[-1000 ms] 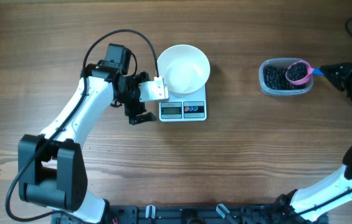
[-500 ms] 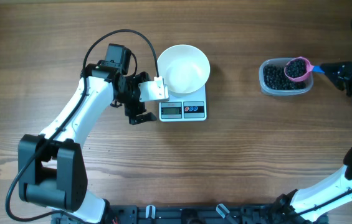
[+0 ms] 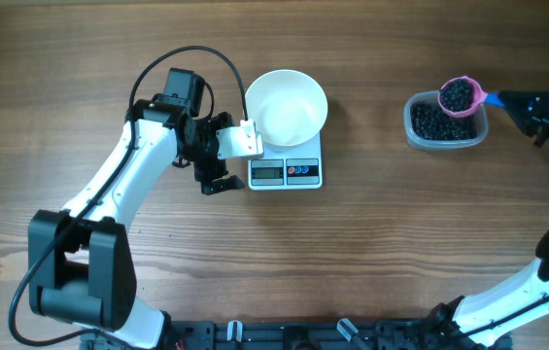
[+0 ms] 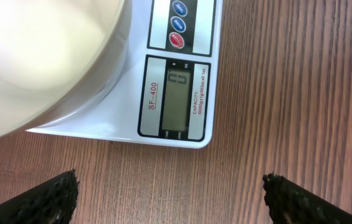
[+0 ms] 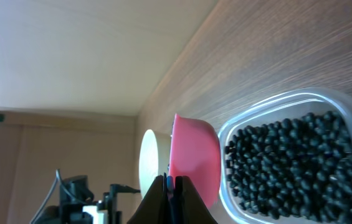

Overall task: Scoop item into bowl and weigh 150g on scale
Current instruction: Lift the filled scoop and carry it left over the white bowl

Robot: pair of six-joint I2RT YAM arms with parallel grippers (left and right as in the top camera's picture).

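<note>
Left fingers (image 4: 51,198) stand wide apart with nothing between them. I see only their dark tips at the bottom corners of the left wrist view, over bare desk (image 4: 275,93) just beside the scale (image 4: 179,134). That view cuts the bowl (image 4: 32,56) down to a pale arc sitting on the scale. It also shows the display (image 4: 179,99), though I can't read the faint figure; from overhead the display is too small to make out. Right fingers (image 5: 157,208) are clamped on the handle of a pink scoop (image 5: 194,158), which hangs over the far rim of the clear tub (image 5: 300,94). Overhead shows the scoop heaped with black beans (image 3: 458,95). The right wrist view gives me only its pink outside, with the load hidden and more beans lying in the tub.
</note>
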